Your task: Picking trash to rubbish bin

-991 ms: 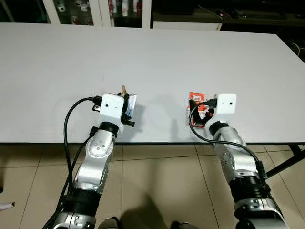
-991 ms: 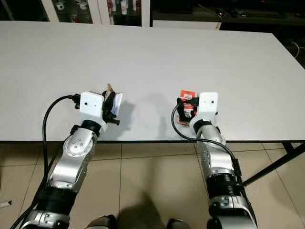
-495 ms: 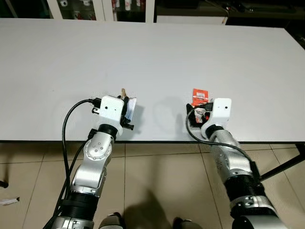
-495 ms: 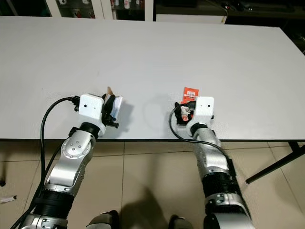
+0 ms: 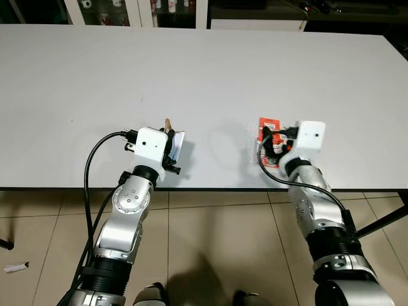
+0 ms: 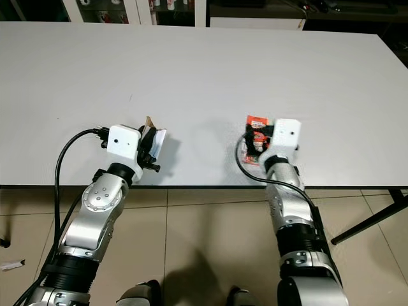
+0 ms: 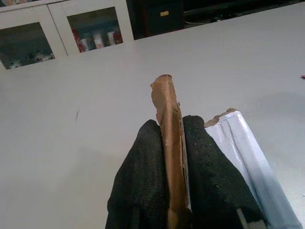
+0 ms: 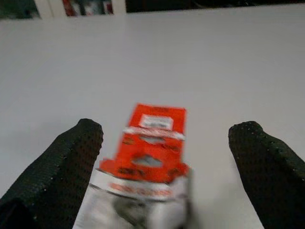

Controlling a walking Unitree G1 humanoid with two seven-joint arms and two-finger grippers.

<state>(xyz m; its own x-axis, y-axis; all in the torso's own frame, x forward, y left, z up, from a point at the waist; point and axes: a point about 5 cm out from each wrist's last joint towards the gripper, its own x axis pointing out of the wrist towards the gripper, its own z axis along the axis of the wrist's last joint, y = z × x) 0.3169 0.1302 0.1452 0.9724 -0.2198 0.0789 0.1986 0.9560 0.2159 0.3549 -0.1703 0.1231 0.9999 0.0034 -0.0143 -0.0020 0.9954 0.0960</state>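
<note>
Left gripper (image 7: 172,157) clamped on a torn brown-and-silver wrapper (image 7: 167,125), held edge-on just above the counter (image 5: 204,83) close to its near edge; long axis running along the fingers (image 7: 143,167), brown torn tip aimed toward the far edge, silvery flap (image 7: 248,152) hanging off to one side. Right gripper (image 8: 167,157) spread wide, nothing held, one finger (image 8: 62,162) on each side of a red-and-white packet (image 8: 147,152) without touching it. Packet lying flat on the counter near the near edge, well apart from the wrapper, toward the right-hand end; long axis pointing from near edge to far edge, red end farther in, pale crumpled end nearer the wrist, slightly blurred in the right wrist view. Counter a broad, plain white top, faint small marks (image 5: 141,99) in the left half. Beyond the far edge, white glass-door cabinets (image 7: 62,28) with small items on shelves, dark furniture (image 5: 255,9) beside them. Below the near edge, beige tiled floor (image 5: 210,242); a black counter leg (image 5: 382,220) at the right; a small scrap (image 5: 16,266) on the tiles at the left.
</note>
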